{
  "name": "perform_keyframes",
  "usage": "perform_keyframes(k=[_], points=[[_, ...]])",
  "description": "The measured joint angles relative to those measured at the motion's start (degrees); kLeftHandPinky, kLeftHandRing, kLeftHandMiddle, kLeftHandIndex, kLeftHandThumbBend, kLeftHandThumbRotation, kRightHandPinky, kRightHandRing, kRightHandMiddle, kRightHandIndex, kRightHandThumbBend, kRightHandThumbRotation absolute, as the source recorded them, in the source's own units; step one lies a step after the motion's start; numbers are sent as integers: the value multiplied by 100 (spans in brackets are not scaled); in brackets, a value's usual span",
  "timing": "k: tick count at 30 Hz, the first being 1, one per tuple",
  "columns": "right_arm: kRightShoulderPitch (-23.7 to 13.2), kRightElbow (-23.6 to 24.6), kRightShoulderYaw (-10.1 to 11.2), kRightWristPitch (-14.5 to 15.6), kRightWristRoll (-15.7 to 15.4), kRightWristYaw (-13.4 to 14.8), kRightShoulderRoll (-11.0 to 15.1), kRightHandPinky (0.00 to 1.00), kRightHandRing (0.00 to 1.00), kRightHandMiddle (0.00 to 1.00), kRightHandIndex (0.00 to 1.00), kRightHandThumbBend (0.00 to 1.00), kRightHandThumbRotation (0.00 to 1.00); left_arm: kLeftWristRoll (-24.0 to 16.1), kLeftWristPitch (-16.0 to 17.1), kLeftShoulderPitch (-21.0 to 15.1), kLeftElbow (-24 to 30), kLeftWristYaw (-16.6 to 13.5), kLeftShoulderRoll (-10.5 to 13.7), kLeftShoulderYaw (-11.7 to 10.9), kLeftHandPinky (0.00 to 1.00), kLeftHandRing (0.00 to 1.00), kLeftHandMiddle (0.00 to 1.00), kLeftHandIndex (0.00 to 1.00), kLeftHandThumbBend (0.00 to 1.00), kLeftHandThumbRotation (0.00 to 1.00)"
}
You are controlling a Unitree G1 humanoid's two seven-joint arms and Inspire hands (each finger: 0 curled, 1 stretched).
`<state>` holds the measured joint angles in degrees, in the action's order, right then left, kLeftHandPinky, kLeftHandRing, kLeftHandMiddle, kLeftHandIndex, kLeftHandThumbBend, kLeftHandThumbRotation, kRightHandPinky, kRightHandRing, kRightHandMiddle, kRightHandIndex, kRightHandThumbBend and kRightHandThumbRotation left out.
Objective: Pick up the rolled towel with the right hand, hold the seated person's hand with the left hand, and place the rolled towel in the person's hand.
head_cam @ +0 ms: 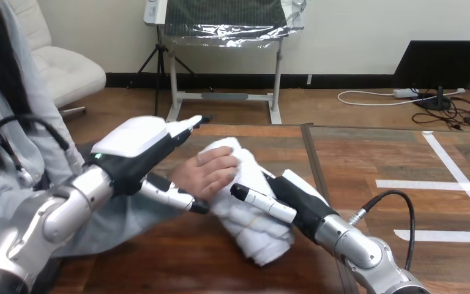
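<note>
**White towel under the person's palm, both robot hands open**

The right hand (297,197) is open at the rolled towel's right side. One digit lies across the roll's front and the palm sits behind it, so the roll is between them but not pinched. It is likely at that end to leave the upper left part free.

The person's hand (205,174) rests palm down on that free part, fingers draped over it and holding it.

The left hand (138,144) is open near the person's wrist, with its shell and fingers over the top and its thumb underneath.

The delivery looks nearly complete. The roll's lower end is at or just above the dark wooden table (190,266), near its middle.
</note>
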<state>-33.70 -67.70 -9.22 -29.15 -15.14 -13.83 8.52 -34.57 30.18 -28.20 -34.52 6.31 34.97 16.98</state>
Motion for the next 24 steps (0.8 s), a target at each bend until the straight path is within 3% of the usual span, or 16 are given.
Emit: perform_keyframes(k=[9,24], points=[[1,-4,-16,-136,-21,-228,36,99,100,100,100,100,100,40,64,217,-1,-67,69,0,91,96,98,100,100,59],[1,-5,60,-369,202,-476,38,100,100,100,100,100,100,284,124,563,15,-167,81,-137,93,98,100,100,100,61]])
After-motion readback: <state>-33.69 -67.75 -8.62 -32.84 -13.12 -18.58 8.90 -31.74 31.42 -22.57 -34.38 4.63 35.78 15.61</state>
